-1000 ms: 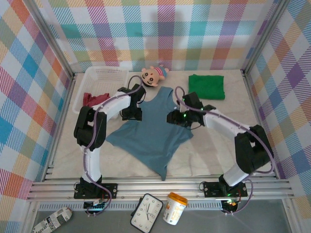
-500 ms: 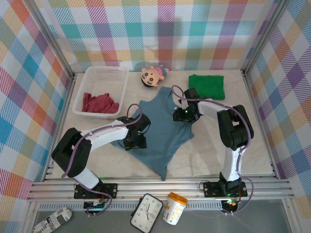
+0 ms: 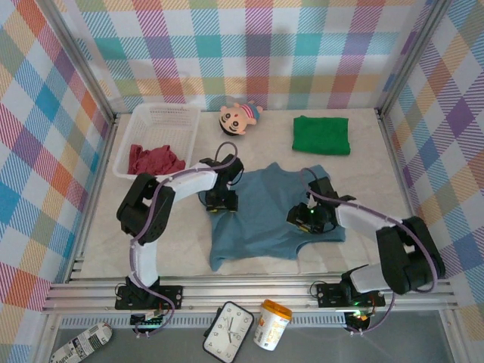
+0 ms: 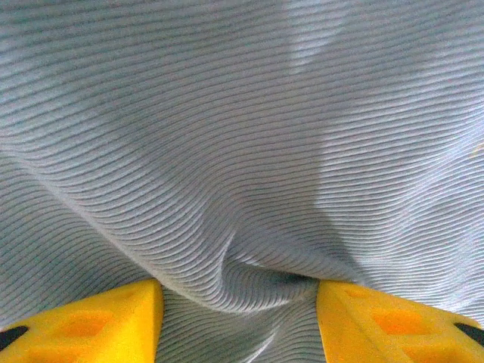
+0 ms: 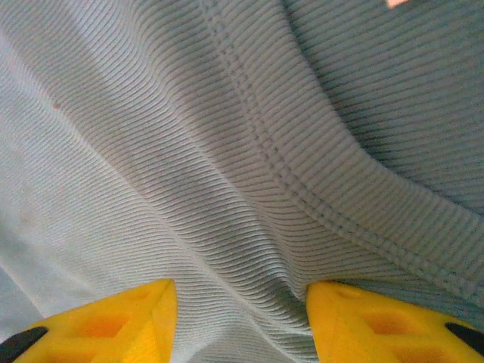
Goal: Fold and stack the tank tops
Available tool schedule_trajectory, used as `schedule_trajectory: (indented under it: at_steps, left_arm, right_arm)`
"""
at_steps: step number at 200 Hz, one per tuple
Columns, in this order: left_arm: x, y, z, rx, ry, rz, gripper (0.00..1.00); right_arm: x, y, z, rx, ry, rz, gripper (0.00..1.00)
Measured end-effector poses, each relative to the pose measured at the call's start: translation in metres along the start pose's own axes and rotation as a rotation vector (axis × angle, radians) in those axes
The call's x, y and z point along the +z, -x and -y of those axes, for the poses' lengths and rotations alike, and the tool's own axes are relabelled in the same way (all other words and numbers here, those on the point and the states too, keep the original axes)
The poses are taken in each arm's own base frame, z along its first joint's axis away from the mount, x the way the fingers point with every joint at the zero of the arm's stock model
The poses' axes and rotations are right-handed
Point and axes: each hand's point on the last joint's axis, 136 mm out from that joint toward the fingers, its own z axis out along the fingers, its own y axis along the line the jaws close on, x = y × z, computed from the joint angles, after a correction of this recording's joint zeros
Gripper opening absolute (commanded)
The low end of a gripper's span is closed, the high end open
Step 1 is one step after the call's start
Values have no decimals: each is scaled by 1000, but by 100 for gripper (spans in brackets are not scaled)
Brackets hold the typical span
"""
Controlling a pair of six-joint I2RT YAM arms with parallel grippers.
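Left wrist, blue-grey tank top (image 4: 242, 151) bunched between yellow fingers (image 4: 91, 321)

Walls (image 3: 257, 45) on 3 sides are covered in a loud pastel plaid, pink, teal, yellow, purple and orange, held in by slim metal posts at the corners. The bench (image 3: 363, 181) has a pale cream, slightly marbled top, and the light is even, no hard shadows. Along the near edge run ribbed aluminium rails (image 3: 249, 291), and below those there's a grey ledge (image 3: 408, 336) with a clock (image 3: 228, 331), a small tub with an orange lid (image 3: 271, 324) and a printed packet (image 3: 79, 342) lying on it.
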Motion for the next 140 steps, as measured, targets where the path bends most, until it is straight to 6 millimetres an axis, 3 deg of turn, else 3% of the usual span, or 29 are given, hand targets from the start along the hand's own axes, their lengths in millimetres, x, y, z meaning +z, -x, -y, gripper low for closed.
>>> schedule_trajectory:
  at_steps: [24, 46, 76, 89, 103, 118, 140]
  left_arm:
    - [-8, 6, 14, 37, -14, 11, 56]
    - [-22, 0, 10, 31, -12, 19, 57]
    - [-61, -29, -14, -52, -28, 87, 56]
    - [-69, -46, -25, -95, -48, 111, 56]
    - [-62, -61, -36, -144, -59, 110, 55]
    - [-41, -73, -45, -184, -50, 78, 55]
    - [-22, -71, -48, -223, -47, 61, 53]
  right_arm:
    - [-11, 1, 12, 17, -44, 29, 54]
    - [-26, 9, 9, -12, -60, 60, 54]
    - [-51, 37, -43, -159, 42, 144, 55]
    - [-55, 42, -68, -233, 80, 160, 55]
    - [-51, 47, -89, -296, 101, 159, 55]
    - [-41, 49, -103, -344, 104, 142, 56]
    - [-25, 46, -113, -387, 99, 111, 56]
